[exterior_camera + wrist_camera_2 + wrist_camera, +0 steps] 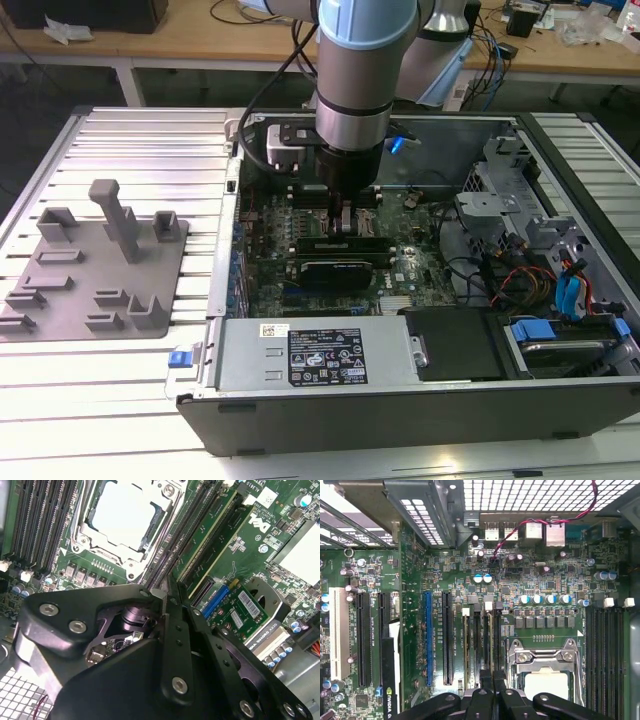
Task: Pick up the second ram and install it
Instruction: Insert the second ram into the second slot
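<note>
The black two-fingered gripper (492, 692) stands low inside the open case, its fingers closed on a thin edge-on board, seemingly the second ram (163, 602), a narrow green stick. It sits over the long black memory slots (485, 640) beside the silver CPU socket (545, 665). I judge the seating step is under way, and it calls for a straight, square press.

arm vertical, hand (345, 212) pointing down

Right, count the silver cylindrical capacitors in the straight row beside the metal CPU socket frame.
4 silver capacitors, side by side in the first wrist view, between the CPU socket frame and the rear ports. None in that row looks hidden.
</note>
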You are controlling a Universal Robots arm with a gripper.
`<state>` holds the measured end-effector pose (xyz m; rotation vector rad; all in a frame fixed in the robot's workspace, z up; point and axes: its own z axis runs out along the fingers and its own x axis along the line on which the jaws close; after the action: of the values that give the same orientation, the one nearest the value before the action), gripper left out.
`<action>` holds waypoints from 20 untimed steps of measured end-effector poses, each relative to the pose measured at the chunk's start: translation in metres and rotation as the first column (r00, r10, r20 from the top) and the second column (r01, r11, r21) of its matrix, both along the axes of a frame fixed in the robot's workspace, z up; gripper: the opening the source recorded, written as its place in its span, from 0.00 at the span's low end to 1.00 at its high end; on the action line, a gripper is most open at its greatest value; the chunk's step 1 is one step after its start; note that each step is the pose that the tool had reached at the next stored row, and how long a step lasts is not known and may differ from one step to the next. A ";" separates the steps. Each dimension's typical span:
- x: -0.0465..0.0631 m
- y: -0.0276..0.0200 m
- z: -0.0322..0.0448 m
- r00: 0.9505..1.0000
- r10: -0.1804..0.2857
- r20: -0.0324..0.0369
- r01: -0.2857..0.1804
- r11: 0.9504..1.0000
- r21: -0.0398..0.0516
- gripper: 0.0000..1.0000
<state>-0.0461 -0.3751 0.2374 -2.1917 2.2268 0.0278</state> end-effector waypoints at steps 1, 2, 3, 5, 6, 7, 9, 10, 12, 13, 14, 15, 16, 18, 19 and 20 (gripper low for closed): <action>0.000 0.0000 0.0000 1.000 0.000 0.000 0.000 1.000 0.000 0.09; 0.000 -0.0001 -0.0001 1.000 0.000 0.000 0.000 1.000 0.000 0.09; 0.000 -0.0001 -0.0001 1.000 0.000 0.000 0.000 1.000 0.000 0.09; 0.000 -0.0001 -0.0003 1.000 0.000 0.000 0.000 1.000 0.000 0.09; 0.000 -0.0001 -0.0004 1.000 0.000 0.000 0.000 1.000 0.000 0.09; 0.000 0.0000 -0.0005 1.000 0.000 0.000 0.000 1.000 0.000 0.09; 0.000 0.0000 -0.0008 1.000 0.000 0.000 0.000 1.000 0.000 0.09; 0.000 0.0000 -0.0009 1.000 0.000 0.000 0.000 1.000 0.000 0.09; 0.000 0.0000 -0.0011 1.000 0.000 0.000 0.000 1.000 0.000 0.09; 0.000 0.0000 -0.0012 1.000 0.000 0.000 0.000 1.000 0.000 0.09; 0.000 0.0000 -0.0012 1.000 0.000 0.000 0.000 1.000 0.000 0.09; 0.000 0.0000 -0.0012 1.000 0.000 0.000 0.000 1.000 0.000 0.09; 0.000 0.0000 -0.0012 1.000 0.000 0.000 0.000 1.000 0.000 0.09; 0.000 0.0000 -0.0012 1.000 0.000 0.000 0.000 1.000 0.000 0.09; 0.000 0.0000 -0.0013 1.000 0.000 0.000 0.000 1.000 0.000 0.09; 0.000 0.0000 -0.0013 1.000 0.000 0.000 0.000 1.000 0.000 0.09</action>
<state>-0.0459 -0.3751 0.2361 -2.1915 2.2267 0.0283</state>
